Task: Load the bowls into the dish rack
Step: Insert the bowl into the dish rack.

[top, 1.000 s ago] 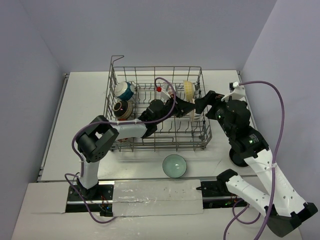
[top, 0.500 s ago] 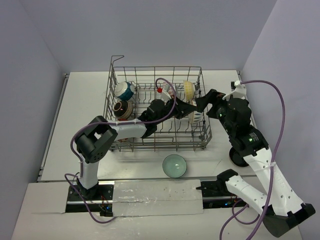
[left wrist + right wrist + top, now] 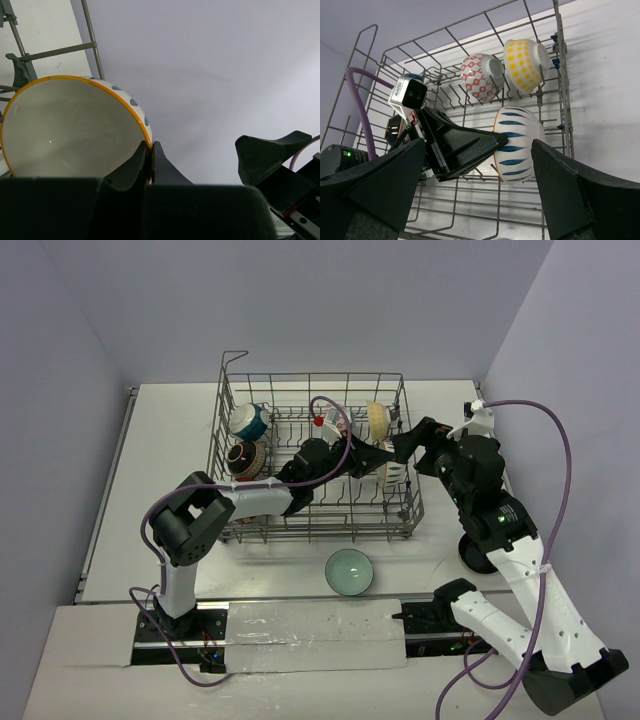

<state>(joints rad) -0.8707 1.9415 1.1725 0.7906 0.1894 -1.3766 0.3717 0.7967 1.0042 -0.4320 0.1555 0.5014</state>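
One dish rack point(image 3: 310, 390) and six bowls: five inside it, and a pale green bowl point(image 3: 350, 571) on the table point(image 3: 170, 440) outside the near wall, on the near side of the left gripper point(image 3: 148, 155). The left arm stretches low across the rack, jaws pinched tight on the rim of the blue-striped bowl point(image 3: 517, 142), tipped on its side near the right wall. The right gripper point(image 3: 405, 448) hovers just beside it, spread wide and empty. A red-patterned bowl point(image 3: 481, 75) and a yellow-dotted bowl point(image 3: 525, 59) stand just beyond; a blue-and-white bowl point(image 3: 248, 421) and a dark bowl point(image 3: 244, 458) lie at the rack's left end. Bare tines fill the near rows.
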